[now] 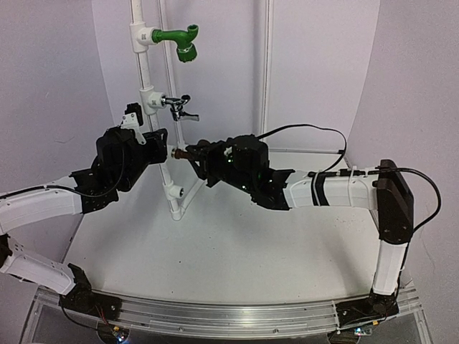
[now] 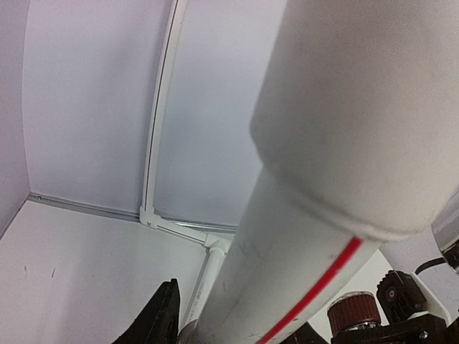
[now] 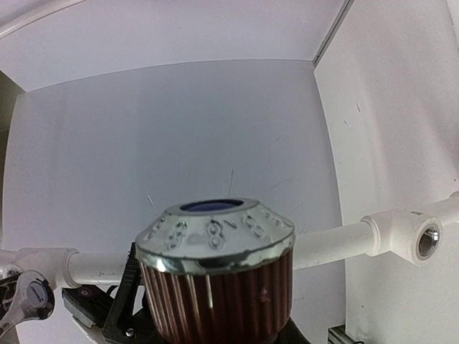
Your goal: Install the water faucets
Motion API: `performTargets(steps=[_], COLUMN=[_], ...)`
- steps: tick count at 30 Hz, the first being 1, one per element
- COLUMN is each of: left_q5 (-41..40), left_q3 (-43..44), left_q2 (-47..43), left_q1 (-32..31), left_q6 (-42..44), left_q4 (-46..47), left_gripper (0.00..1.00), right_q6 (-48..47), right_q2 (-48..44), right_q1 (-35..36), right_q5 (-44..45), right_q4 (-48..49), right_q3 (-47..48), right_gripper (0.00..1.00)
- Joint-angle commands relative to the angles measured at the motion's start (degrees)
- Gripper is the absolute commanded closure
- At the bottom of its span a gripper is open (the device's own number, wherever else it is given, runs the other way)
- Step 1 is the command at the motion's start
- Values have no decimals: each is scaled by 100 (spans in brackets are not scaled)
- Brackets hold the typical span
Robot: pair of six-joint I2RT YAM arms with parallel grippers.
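Beside the white plastic pipe [image 1: 145, 72], a smooth upright tube with a red stripe, the right gripper [image 1: 192, 155] clamps the dark reddish-brown faucet [image 3: 215, 287]. The faucet's ribbed round knob is capped in embossed silver metal, and its stem points at the pipe. The left gripper [image 1: 161, 149] straddles the pipe from the opposite side; whether its black fingers press it cannot be told. Higher on the pipe, the shiny chrome faucet [image 1: 176, 106] with a lever handle sits in a white tee fitting [image 1: 150, 99]. Above that juts a green plastic faucet [image 1: 181, 37].

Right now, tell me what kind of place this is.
Probably a robot test booth: bare white walls, a white plastic pipe rack holding a shiny chrome lever faucet, an aluminium base rail.
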Motion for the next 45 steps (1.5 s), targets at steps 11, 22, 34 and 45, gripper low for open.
performTargets(steps=[11, 22, 34, 45], left_q5=[865, 1478, 1670, 1612], left_q3=[-242, -85, -16, 95], left_q2=[-114, -241, -352, -320], left_q1=[-333, -324, -324, -326], left_q6=[-1004, -851, -909, -870], left_q4=[-727, -818, -1125, -1314], left_gripper=[100, 100, 100, 100], right_q6=[-1900, -7828, -14647, -15616], right_q2=[-1202, -2285, -2195, -1339], right_q1=[177, -347, -997, -999], right_q5=[-89, -1317, -2437, -2866], right_q4=[834, 744, 881, 2758], right_q3=[-1181, -2850, -2682, -2542], right_gripper=[4, 2, 7, 12])
